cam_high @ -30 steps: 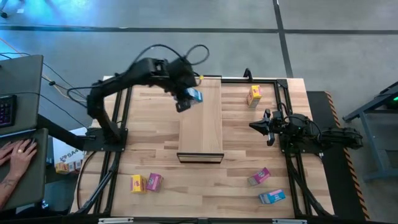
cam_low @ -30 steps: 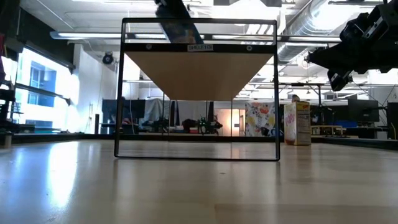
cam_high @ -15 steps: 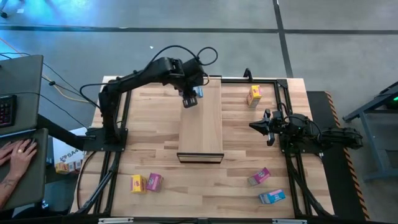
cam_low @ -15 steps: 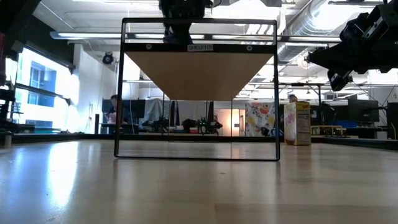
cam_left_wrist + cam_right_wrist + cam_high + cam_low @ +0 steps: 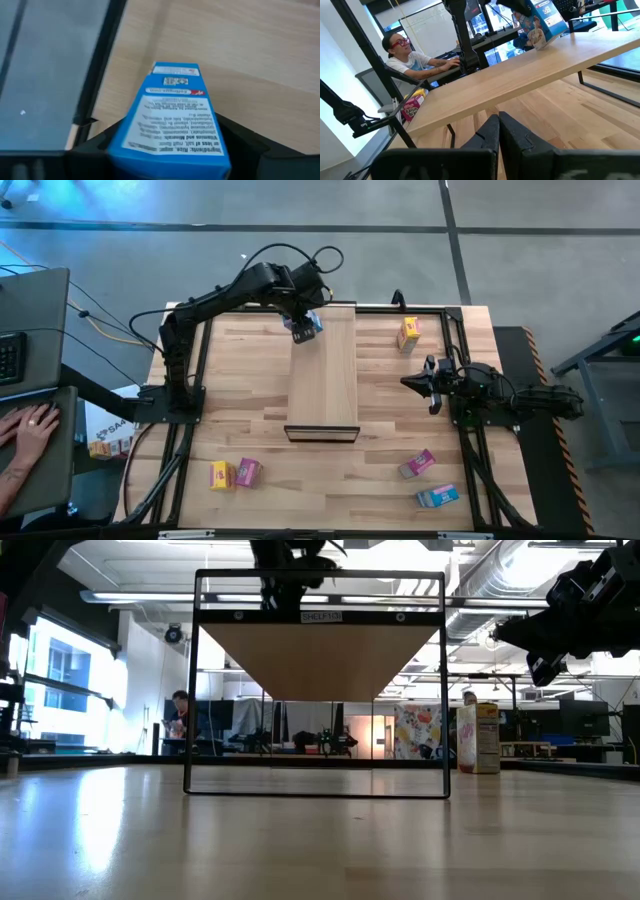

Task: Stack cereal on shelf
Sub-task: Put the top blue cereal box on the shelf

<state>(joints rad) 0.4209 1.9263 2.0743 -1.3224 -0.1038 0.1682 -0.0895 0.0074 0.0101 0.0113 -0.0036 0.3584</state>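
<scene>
My left gripper [image 5: 301, 327] is over the far left corner of the shelf [image 5: 323, 375], a pale plank on a black frame, and is opening around a blue cereal box [image 5: 312, 320]. The right wrist view shows this box [image 5: 542, 20] tilted over the shelf top [image 5: 520, 75]. My right gripper [image 5: 424, 381] hovers shut at the table's right side. A yellow box [image 5: 408, 333] stands upright near the far right corner. Pink [image 5: 417, 464] and blue [image 5: 438, 496] boxes lie near right. Yellow [image 5: 219, 474] and pink [image 5: 247, 472] boxes lie near left. My left gripper is letting go of the blue box between its two fingers [image 5: 95, 150], one on each broad face, with the printed narrow side [image 5: 172, 122] facing the wrist camera. The box points away from the fingers, slanting down. Its lower end [image 5: 538, 45] is at the shelf top; whether it rests there I cannot tell.
The black shelf frame [image 5: 197, 680] lifts the plank well above the tabletop [image 5: 250, 400]. Black rails border the table on left and right. A person sits at a keyboard beyond the left edge, both hands [image 5: 30, 425] showing. Bare tabletop lies between shelf and right arm.
My left gripper has carried the blue box toward the table's far edge, from beside the shelf's left edge to its far left corner, turning as it went. It has begun letting go of the box.
</scene>
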